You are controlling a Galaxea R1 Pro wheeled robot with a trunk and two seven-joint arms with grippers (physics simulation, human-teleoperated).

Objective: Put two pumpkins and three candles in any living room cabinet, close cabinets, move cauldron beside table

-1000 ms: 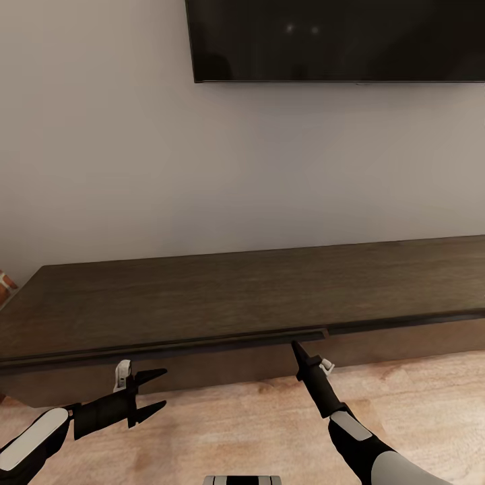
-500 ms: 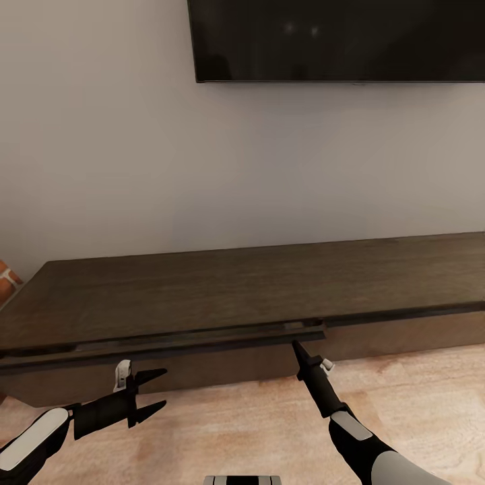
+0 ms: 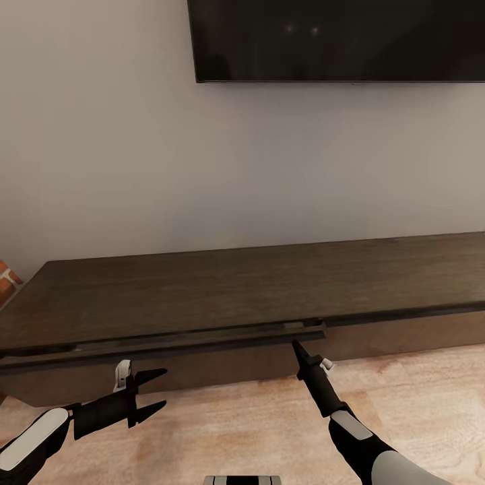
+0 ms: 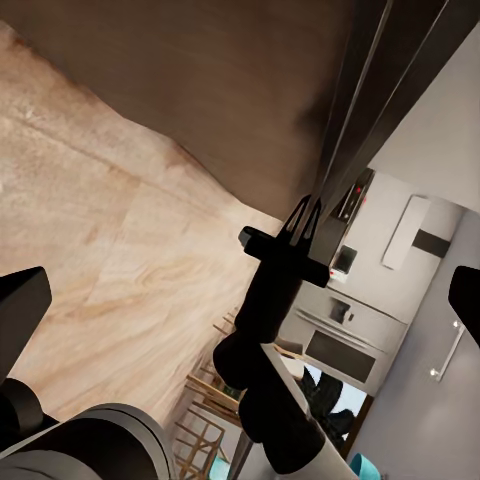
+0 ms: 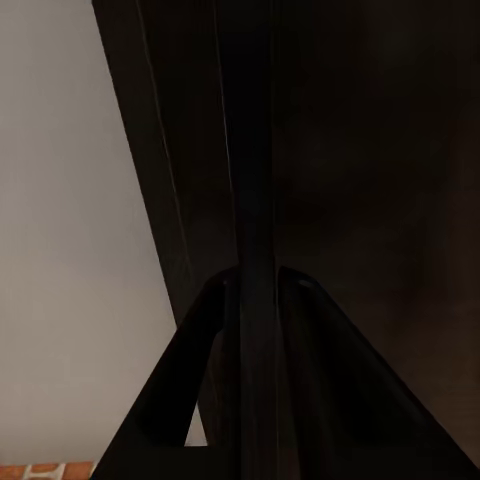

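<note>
The long dark-brown cabinet [image 3: 236, 289] runs along the wall. Its left drawer front [image 3: 202, 369] stands pulled out a little, with a thin gap behind its top lip [image 3: 202, 337]. My right gripper [image 3: 295, 345] points up at that lip's right end. The right wrist view shows its fingers closed on either side of the lip's thin edge [image 5: 250, 150]. From the left wrist view, the right gripper [image 4: 303, 215] meets the lip with its tips close together. My left gripper [image 3: 155, 391] hangs open and empty in front of the drawer. Pumpkins, candles, cauldron and table are out of view.
A black TV [image 3: 337, 40] hangs on the grey wall above the cabinet. Light wood floor [image 3: 236, 431] lies in front of it. A bit of red brick [image 3: 5, 281] shows at the far left. Kitchen appliances [image 4: 350, 330] stand far off.
Over the last second the left drawer front came out slightly and a gap opened behind its lip. The camera shifted a little. Both arms look unchanged in the last half second.
</note>
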